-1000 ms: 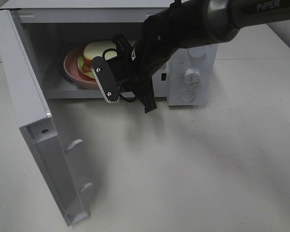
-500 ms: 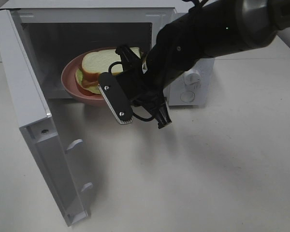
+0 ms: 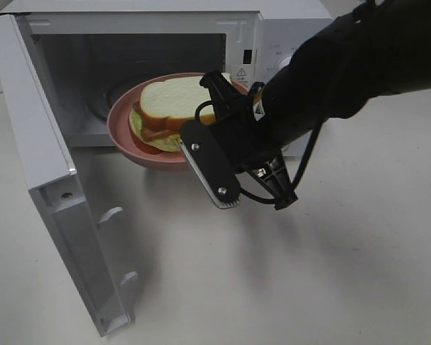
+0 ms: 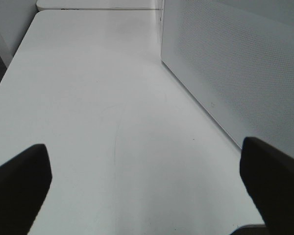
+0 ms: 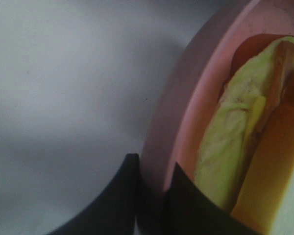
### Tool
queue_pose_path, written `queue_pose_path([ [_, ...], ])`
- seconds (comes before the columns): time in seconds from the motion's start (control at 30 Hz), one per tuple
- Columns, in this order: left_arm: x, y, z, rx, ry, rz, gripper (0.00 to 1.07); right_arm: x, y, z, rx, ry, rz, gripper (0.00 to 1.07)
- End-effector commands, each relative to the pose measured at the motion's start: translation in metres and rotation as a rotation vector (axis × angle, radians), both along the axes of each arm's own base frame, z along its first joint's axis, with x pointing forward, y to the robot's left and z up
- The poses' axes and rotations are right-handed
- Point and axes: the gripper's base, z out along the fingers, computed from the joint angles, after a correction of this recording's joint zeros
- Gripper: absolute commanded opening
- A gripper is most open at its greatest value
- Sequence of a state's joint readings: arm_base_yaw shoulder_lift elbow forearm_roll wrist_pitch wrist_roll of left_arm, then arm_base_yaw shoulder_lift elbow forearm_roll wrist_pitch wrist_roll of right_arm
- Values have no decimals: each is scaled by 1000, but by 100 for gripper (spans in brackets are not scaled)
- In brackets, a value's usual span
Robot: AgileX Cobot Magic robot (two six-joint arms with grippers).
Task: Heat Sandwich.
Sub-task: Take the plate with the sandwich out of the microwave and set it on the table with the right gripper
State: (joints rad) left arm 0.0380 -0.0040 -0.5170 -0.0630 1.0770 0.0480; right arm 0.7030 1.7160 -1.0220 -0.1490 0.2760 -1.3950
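The sandwich, white bread with a tan crust and pale green filling, lies on a round pink plate. My right gripper is shut on the plate's right rim and holds it just in front of the open microwave. In the right wrist view the two dark fingers pinch the pink rim, with the sandwich just past it. My left gripper stands open and holds nothing, over bare table beside the microwave's perforated side wall.
The microwave door swings out to the left and reaches toward the table's front. The control panel with its knobs is partly hidden by my right arm. White table lies in front and to the right.
My right gripper has drawn the plate with the sandwich out of the microwave cavity, forward and to the right. The left gripper's state has not changed.
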Motion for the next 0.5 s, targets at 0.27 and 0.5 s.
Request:
queue_pose_path([
  [0.27, -1, 0, 0, -2, -17, 2, 100, -33, -28, 17, 31, -33, -2, 0],
  [0.5, -1, 0, 0, -2, -17, 2, 100, -56, -48, 22, 53, -25, -35, 0],
])
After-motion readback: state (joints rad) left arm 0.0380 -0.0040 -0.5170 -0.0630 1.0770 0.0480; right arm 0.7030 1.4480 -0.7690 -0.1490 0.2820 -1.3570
